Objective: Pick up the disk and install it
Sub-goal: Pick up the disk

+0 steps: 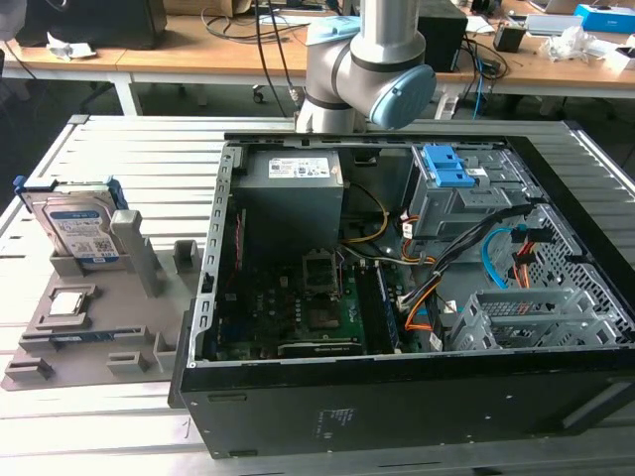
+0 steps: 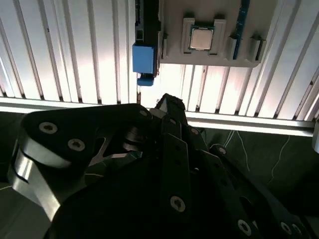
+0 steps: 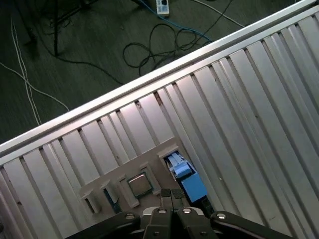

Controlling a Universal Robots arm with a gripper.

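Silver metal with a white-and-blue label, the disk (image 1: 77, 230) stands on edge in a slot at one end of a grey holder (image 1: 99, 322). The holder lies near the desk (image 1: 129, 149) edge on the exterior view's left. A blue plastic bracket frames the disk. In the first wrist view the pincer (image 3: 172, 194) is empty, its tips pressed together, near the disk's blue end but not touching it. A square chip (image 1: 67, 302) lies in the same holder, and an open computer case (image 1: 417, 416) sits beside it.

Silver disk (image 1: 81, 230) w/ blue bracket (image 1: 112, 190)
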